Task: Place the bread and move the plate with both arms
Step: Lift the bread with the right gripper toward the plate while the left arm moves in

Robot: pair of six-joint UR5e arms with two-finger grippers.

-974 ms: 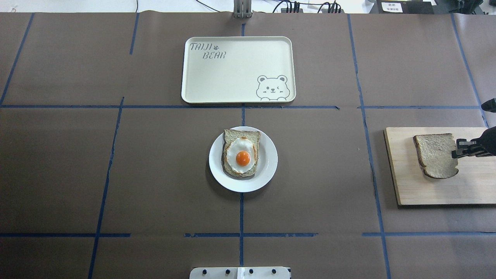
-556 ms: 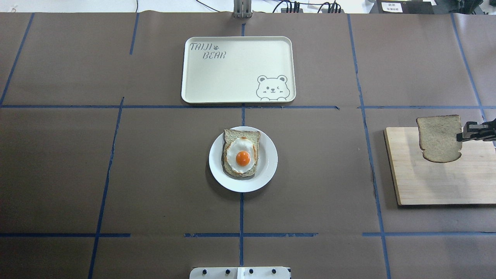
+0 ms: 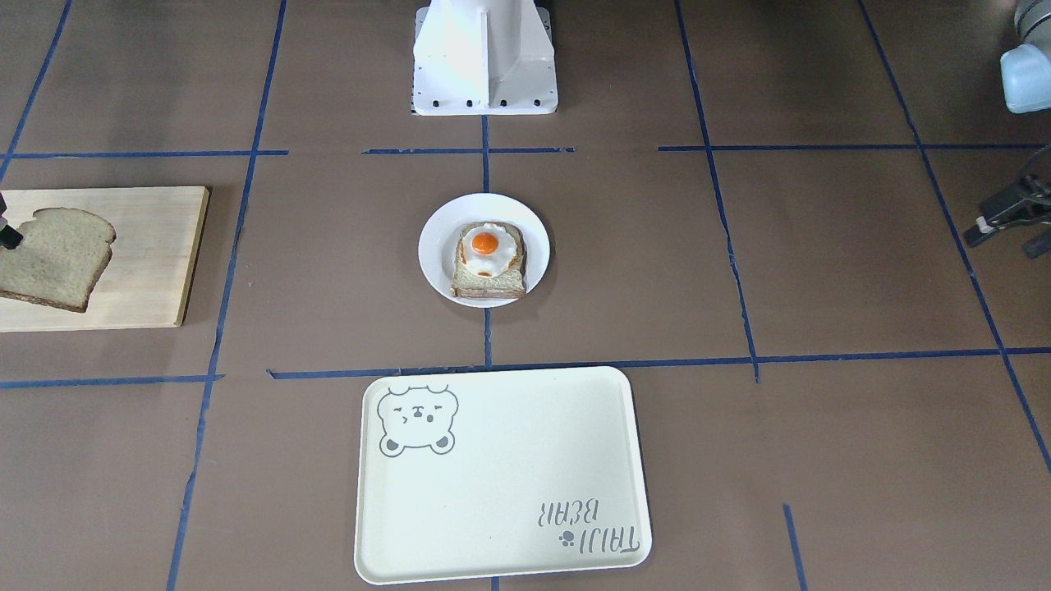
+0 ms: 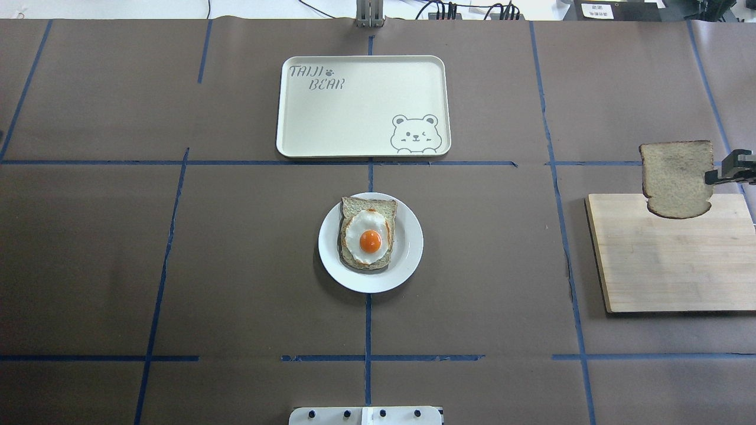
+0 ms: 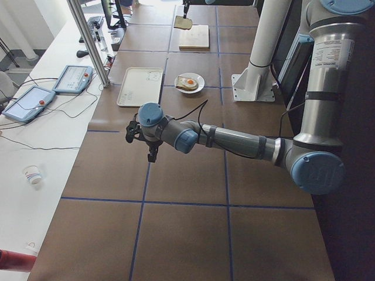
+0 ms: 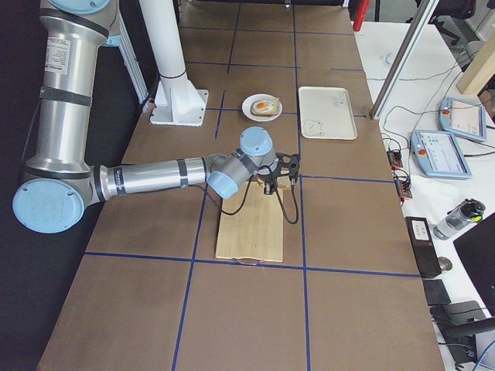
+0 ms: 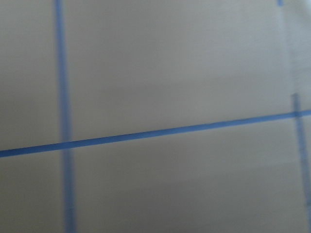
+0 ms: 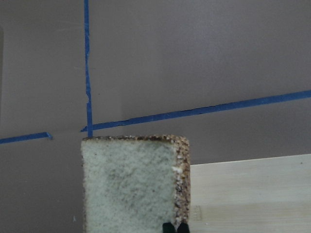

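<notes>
My right gripper [image 4: 713,176] is shut on the edge of the plain bread [image 4: 676,177] and holds it in the air above the far edge of the wooden board [image 4: 673,265]. The slice also shows in the front view [image 3: 53,258] and fills the lower part of the right wrist view [image 8: 129,184]. The white plate [image 4: 407,260] sits at the table's middle with an egg-topped slice [image 4: 369,233] on it. My left gripper [image 3: 1000,240] hovers far off on the other side, its fingers apart and empty; the left wrist view shows only table.
A cream tray [image 4: 354,118] with a bear drawing lies beyond the plate. The white pedestal [image 3: 484,57] stands on the robot's side. Blue tape lines cross the brown table.
My right gripper has lifted the bread off the board and carried it higher and toward the far side of the table. The plate has not moved.
</notes>
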